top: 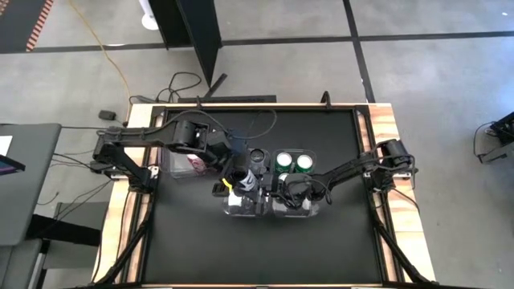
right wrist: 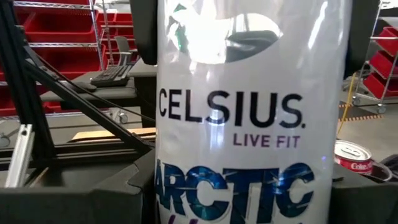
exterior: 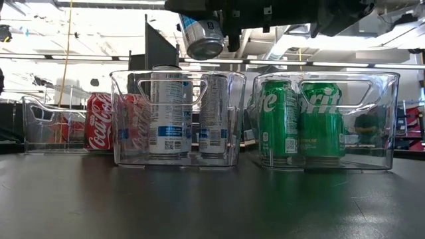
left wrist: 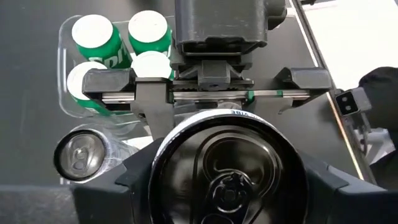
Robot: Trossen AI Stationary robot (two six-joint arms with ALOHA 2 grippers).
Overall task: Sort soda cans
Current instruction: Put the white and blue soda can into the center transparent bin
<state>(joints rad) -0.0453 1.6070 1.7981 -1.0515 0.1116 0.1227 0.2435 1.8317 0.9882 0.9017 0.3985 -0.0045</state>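
Observation:
A silver-grey soda can (exterior: 202, 38) hangs tilted above the middle clear bin (exterior: 119, 119), between both grippers. My left gripper (left wrist: 227, 183) comes from the table's left (top: 239, 183) and is shut on it. The left wrist view looks onto the can's black lid (left wrist: 227, 168). My right gripper (right wrist: 249, 199) comes from the right (top: 286, 189) and is shut on the same can (right wrist: 249, 124). Two silver cans (exterior: 166, 113) stand in the middle bin. Green cans (exterior: 299, 119) stand in the right bin and red cans (exterior: 99, 123) in the left bin. My left gripper pinches the silver can between its two fingers (left wrist: 134, 180), one on each side of the wall just below the lid (left wrist: 158, 165). The can's length runs along the fingers, lid toward the wrist. The can is lifted clear and tilted. My right gripper has the same can between its fingers (right wrist: 93, 193), which lie across the printed side wall (right wrist: 168, 186). They come roughly level from the table's right. The can reaches far back between them and fills the wrist view. It touches neither bin nor table.
Three clear plastic bins sit mid-table: the red-can bin (exterior: 33, 126) on the left and farther back, the silver-can bin in the middle, the green-can bin (exterior: 392, 119) on the right. The black tabletop (top: 265, 257) nearer the front edge is bare. Both arms meet over the bins.

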